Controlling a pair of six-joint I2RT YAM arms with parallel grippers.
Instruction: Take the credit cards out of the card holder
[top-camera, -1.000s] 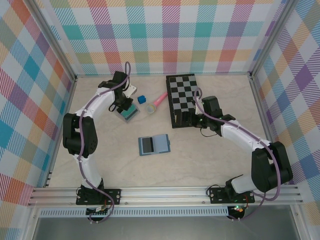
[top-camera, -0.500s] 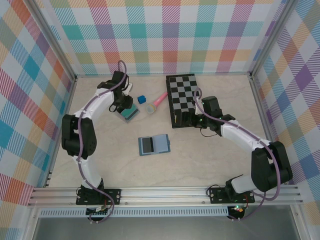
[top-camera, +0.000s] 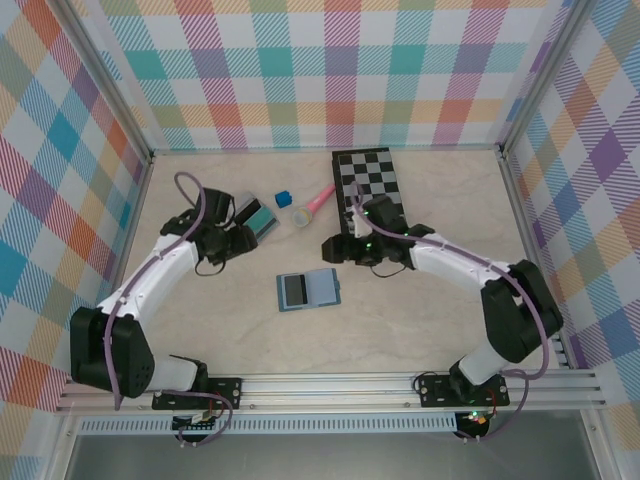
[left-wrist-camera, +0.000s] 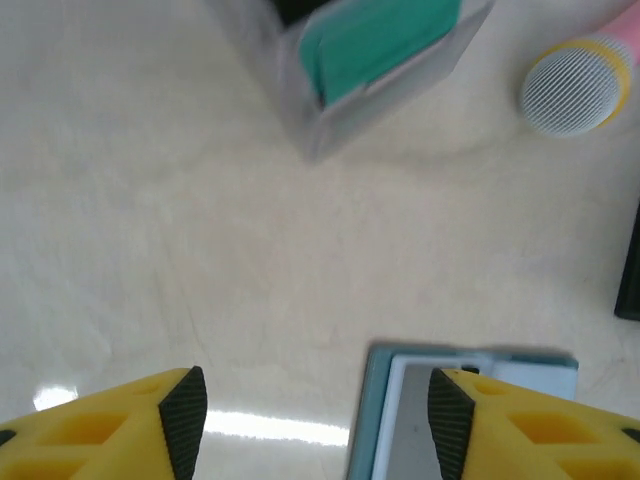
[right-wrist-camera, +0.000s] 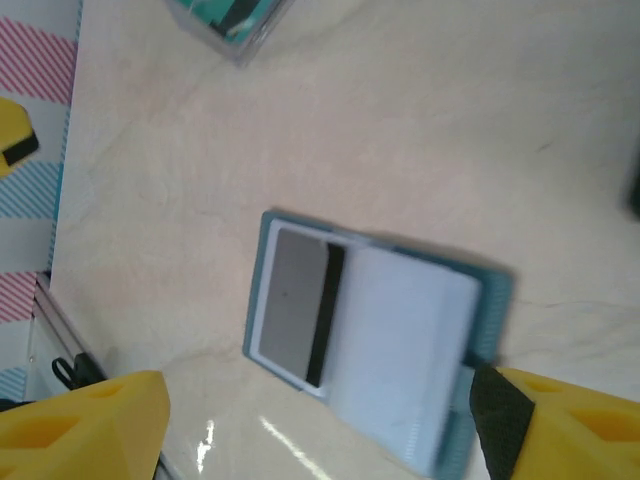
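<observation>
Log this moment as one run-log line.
left pincer: open, empty | right pincer: open, empty, aimed at card holder | card holder: open flat on table, card with dark stripe inside

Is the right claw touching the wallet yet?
Apart. The top view shows a strip of bare table between the right claw and the wallet.
</observation>
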